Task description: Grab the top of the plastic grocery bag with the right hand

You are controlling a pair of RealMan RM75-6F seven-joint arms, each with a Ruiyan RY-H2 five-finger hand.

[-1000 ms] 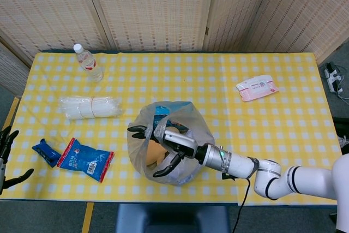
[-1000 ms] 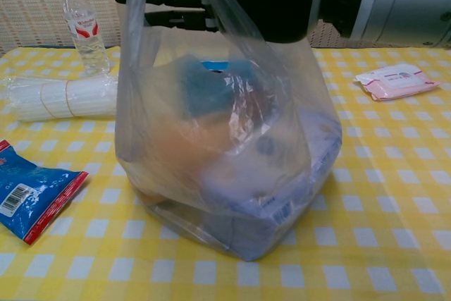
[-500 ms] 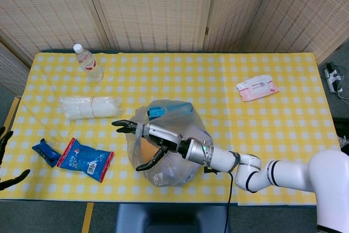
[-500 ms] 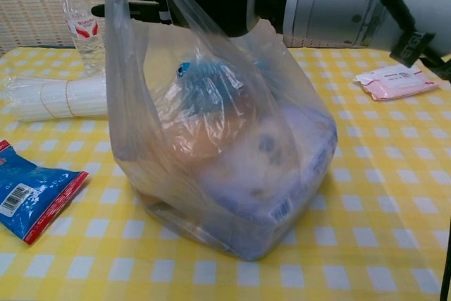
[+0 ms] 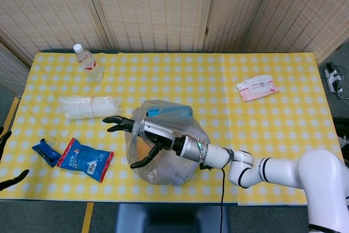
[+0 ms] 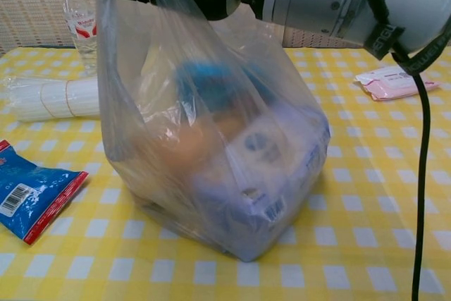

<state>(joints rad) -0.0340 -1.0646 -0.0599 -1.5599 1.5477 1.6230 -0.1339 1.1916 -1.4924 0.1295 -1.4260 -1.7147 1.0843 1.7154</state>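
Fingers of my left hand [image 5: 6,178] only show at the left edge of the head view, beside the table [image 5: 283,151], spread apart and holding nothing.

On the table, the plastic grocery bag [image 6: 211,153] stands near the front edge, a little left of the middle, full of goods: something blue, something orange and a white pack. It rests on the yellow checked cloth, but its top film is pulled up and toward the left.

My right hand [image 5: 143,135] is at this top. The thin film goes up to the palm, so I judge the hand has caught the upper edge. However, several dark fingers [image 5: 115,120] point outward to the left, so I cannot tell how firm the hold is.

I think the grab is almost finished. The next move needs these fingers to curl in around the gathered film.

My right arm reaches high over the front of the table from the right side, forearm nearly level, wrist above the bag.
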